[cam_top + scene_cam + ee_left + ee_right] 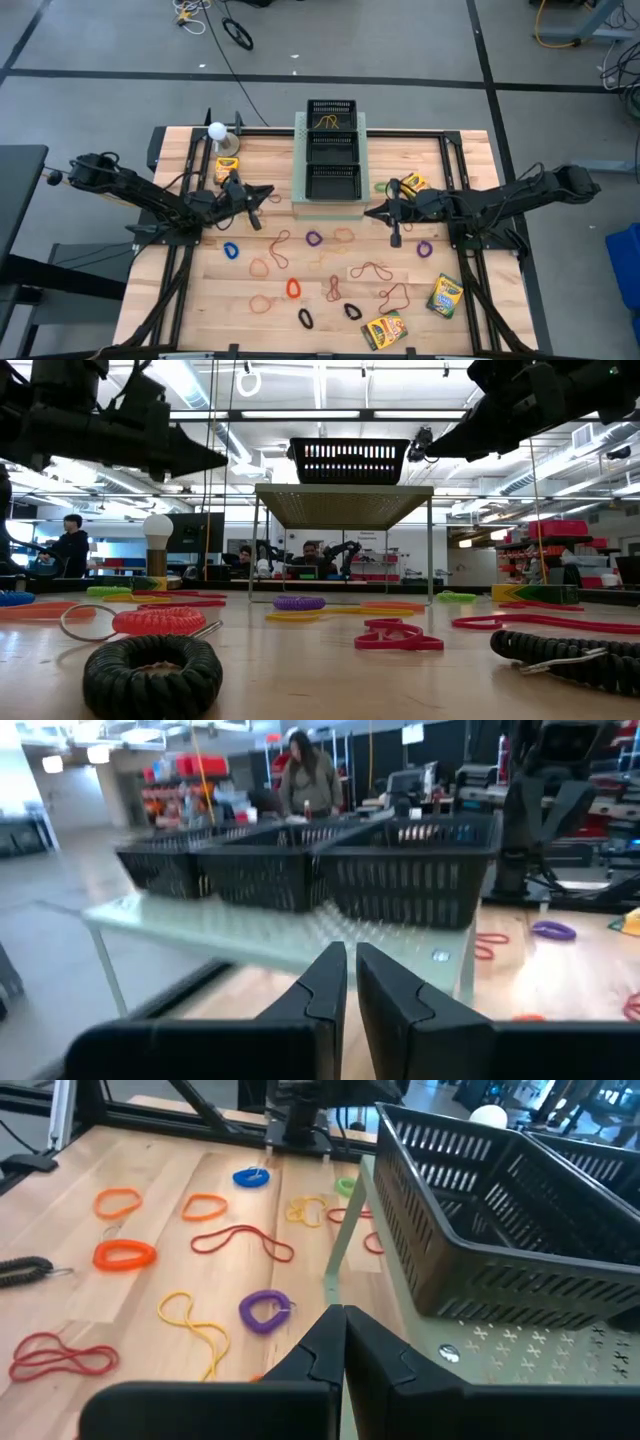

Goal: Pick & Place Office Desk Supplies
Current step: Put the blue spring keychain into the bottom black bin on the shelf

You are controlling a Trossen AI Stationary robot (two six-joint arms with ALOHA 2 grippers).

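Lots of thin rubber bands (pixel 372 270) lay loose on the wooden table (pixel 470 330), in front of a pale green stand (pixel 329 209). Three black mesh trays (pixel 331 182) sat in a row on top of that stand, and the far tray had some yellow bands in it already. Small crayon boxes (pixel 445 296) lay near the front right of the table, and two more sat up by the arms, one on each side.

The left gripper (pixel 268 193) hung just beside the left side of the green stand. Its fingers (pixel 322 990) were nearly pressed together with a thin gap, and nothing was between them. The right gripper (pixel 370 212) hung just beside the right front corner of the stand. Its fingers (pixel 368 1345) were pressed tight together and were empty too.

The bands looked very light, soft and floppy. They lay flat, so a band would probably be hard to pinch. It seemed best to come straight down and nip one side of a loop, like the purple band (pixel 265 1310) near the right gripper. A band could stretch, slip out, or drag a neighbor along.

The crayon boxes looked light but stiff, with smooth sides. They could be squeezed gently across the narrow part.
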